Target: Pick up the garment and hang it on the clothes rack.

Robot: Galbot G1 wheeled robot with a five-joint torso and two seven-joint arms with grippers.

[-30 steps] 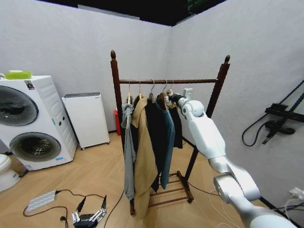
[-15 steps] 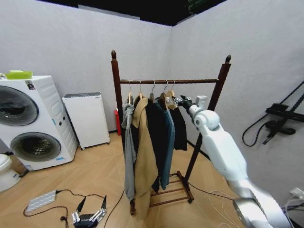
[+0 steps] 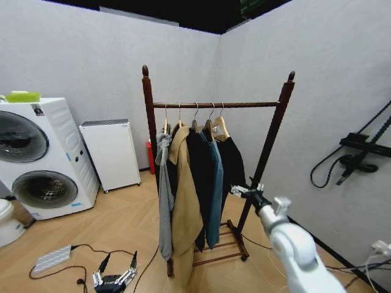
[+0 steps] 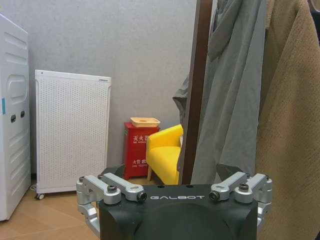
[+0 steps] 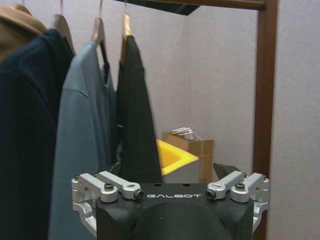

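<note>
The left gripper (image 3: 113, 279) hangs low near the floor, jaws spread wide and empty, beside the grey garment at the rack's left post. On the clothes rack (image 3: 278, 116), the coats hang in a row: grey, tan, long black, blue, and last the short black jacket (image 3: 233, 162) on its light wooden hanger (image 3: 220, 126), hooked over the bar. The right gripper (image 3: 247, 192) sits below and to the right of the jacket, near the right post, jaws wide apart and holding nothing. The hanging looks done; a clean finish probably means drawing this arm clear without brushing the jacket's hem or the post.
</note>
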